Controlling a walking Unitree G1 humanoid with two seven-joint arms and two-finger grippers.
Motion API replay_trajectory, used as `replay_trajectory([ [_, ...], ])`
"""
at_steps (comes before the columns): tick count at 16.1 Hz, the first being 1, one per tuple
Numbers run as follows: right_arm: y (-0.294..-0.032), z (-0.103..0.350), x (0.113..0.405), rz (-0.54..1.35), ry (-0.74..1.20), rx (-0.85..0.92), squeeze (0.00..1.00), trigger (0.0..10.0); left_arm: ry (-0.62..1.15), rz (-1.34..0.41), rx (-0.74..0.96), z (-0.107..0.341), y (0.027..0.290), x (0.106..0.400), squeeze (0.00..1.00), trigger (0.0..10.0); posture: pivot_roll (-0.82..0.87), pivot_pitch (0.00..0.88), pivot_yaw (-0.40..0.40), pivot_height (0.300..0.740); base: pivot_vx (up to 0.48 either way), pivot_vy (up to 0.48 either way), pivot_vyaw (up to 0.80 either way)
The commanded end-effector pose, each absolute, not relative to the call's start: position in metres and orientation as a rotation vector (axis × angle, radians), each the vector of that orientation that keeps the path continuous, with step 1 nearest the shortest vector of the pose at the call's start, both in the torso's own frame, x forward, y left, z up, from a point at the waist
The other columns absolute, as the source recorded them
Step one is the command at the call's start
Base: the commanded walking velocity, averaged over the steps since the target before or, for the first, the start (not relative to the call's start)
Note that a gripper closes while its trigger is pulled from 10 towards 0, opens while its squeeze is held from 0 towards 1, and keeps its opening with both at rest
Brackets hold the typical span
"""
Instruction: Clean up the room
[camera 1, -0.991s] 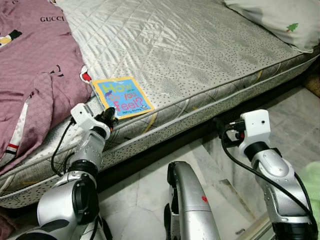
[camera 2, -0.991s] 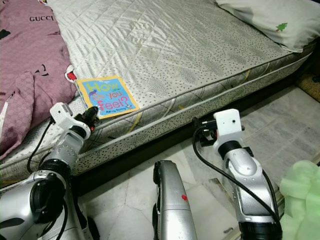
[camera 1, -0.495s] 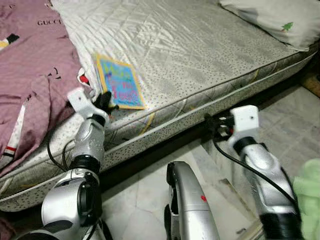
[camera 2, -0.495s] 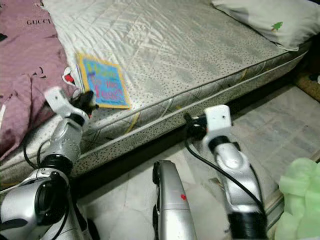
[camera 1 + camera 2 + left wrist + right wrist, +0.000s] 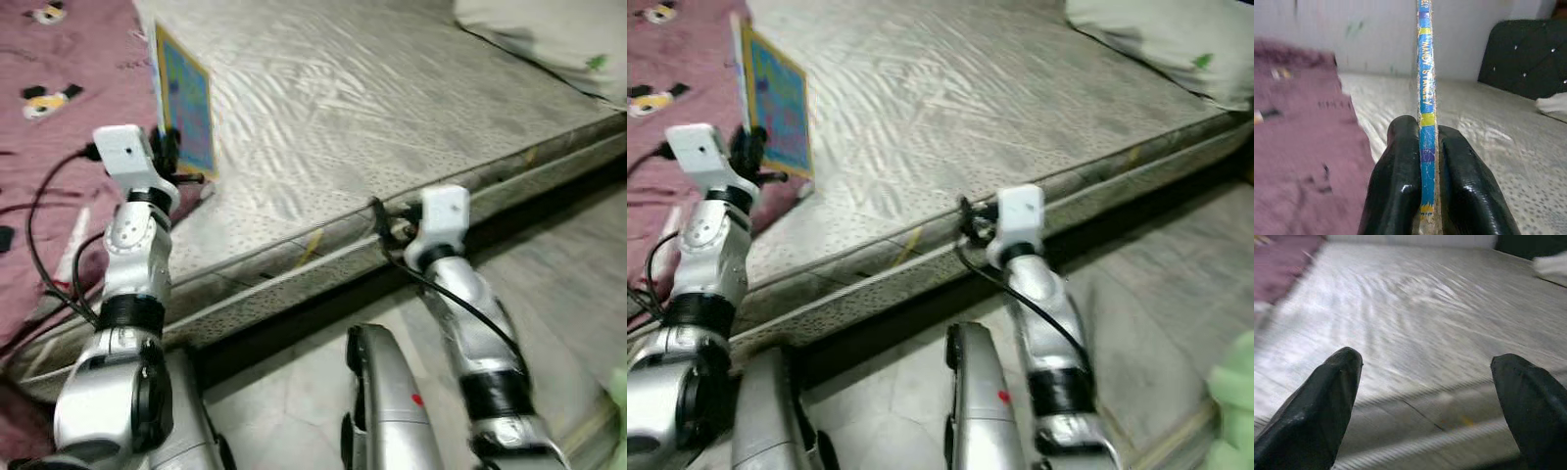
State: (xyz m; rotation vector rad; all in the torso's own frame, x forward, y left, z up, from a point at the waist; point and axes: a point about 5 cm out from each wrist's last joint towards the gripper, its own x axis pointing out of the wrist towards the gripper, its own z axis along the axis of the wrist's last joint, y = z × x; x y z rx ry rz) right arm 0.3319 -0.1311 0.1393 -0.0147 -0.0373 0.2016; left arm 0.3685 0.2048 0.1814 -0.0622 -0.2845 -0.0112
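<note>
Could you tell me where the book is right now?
The book is held upright in the left gripper, raised over the mattress edge beside the purple blanket.

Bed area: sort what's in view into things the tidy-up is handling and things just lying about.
In hand:
- picture book, held upright, clamped by its spine in the left gripper
- right gripper, open, at the mattress edge

Lying about:
- purple blanket on the mattress
- pillow at the far corner
</note>
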Motion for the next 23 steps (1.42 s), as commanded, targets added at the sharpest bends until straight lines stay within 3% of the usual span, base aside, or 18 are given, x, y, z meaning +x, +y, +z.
replay_trajectory([
  [1, -0.130, 0.136, 0.335, 0.189, -0.024, 0.037, 0.00, 10.0, -0.302, -0.014, -0.011, 0.183, 0.204, 0.362, 0.00, 0.0, -0.10, 0.000, 0.015, 0.484, 0.000, 0.000, 0.00],
  [4, -0.111, 0.137, 0.341, 0.221, -0.028, 0.137, 0.00, 10.0, -0.212, 0.061, 0.048, 0.149, 0.212, 0.337, 0.00, 0.0, -0.07, 0.000, 0.029, 0.484, 0.000, 0.000, 0.00],
  [5, -0.107, 0.140, 0.343, 0.240, -0.050, 0.167, 0.00, 10.0, -0.179, 0.091, 0.073, 0.138, 0.213, 0.328, 0.00, 2.9, -0.07, 0.000, 0.029, 0.484, 0.000, 0.000, 0.00],
  [6, -0.104, 0.145, 0.344, 0.271, -0.083, 0.187, 0.00, 10.0, -0.160, 0.113, 0.099, 0.133, 0.212, 0.323, 0.00, 10.0, -0.06, 0.000, 0.027, 0.484, 0.000, 0.000, 0.00],
  [9, -0.101, 0.154, 0.350, 0.306, -0.118, 0.249, 0.00, 10.0, -0.140, 0.165, 0.221, 0.135, 0.202, 0.317, 0.00, 10.0, -0.07, 0.000, 0.018, 0.514, 0.000, 0.000, 0.00],
  [12, -0.101, 0.154, 0.349, 0.310, -0.123, 0.260, 0.00, 10.0, -0.152, 0.105, 0.144, 0.135, 0.197, 0.313, 0.00, 10.0, -0.08, 0.000, 0.015, 0.543, 0.000, 0.000, 0.00],
  [18, -0.103, 0.149, 0.349, 0.321, -0.108, 0.244, 0.00, 10.0, -0.174, 0.117, 0.159, 0.138, 0.196, 0.300, 0.00, 10.0, -0.04, 0.000, -0.030, 0.604, 0.000, 0.000, 0.00],
  [23, -0.103, 0.149, 0.349, 0.321, -0.108, 0.244, 0.00, 10.0, -0.174, 0.117, 0.159, 0.138, 0.196, 0.300, 0.00, 10.0, -0.04, 0.000, -0.030, 0.604, 0.000, 0.000, 0.00],
])
